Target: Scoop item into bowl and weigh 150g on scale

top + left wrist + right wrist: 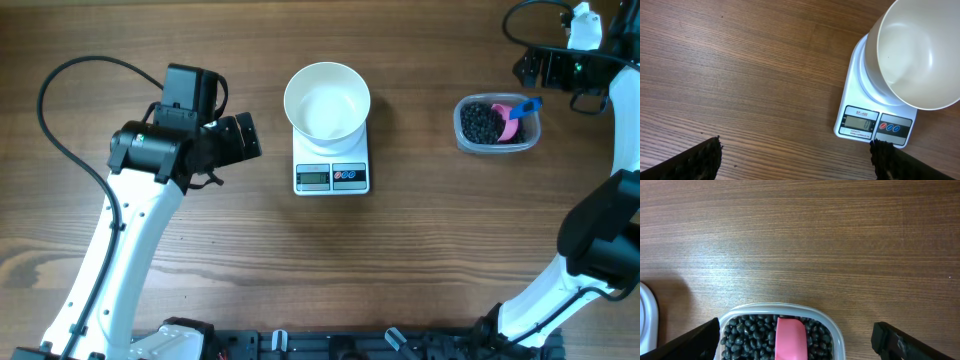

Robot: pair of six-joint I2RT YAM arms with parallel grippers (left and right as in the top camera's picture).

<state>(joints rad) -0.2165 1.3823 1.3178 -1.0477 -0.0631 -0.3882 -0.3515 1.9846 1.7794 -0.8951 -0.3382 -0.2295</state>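
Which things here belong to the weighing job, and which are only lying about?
For the job: bowl, scale, black beans, clear tub, pink scoop.
Lying about: nothing.

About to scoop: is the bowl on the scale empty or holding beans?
Empty. The bowl on the scale shows a bare white inside in overhead and left wrist views; the beans lie in the clear tub.
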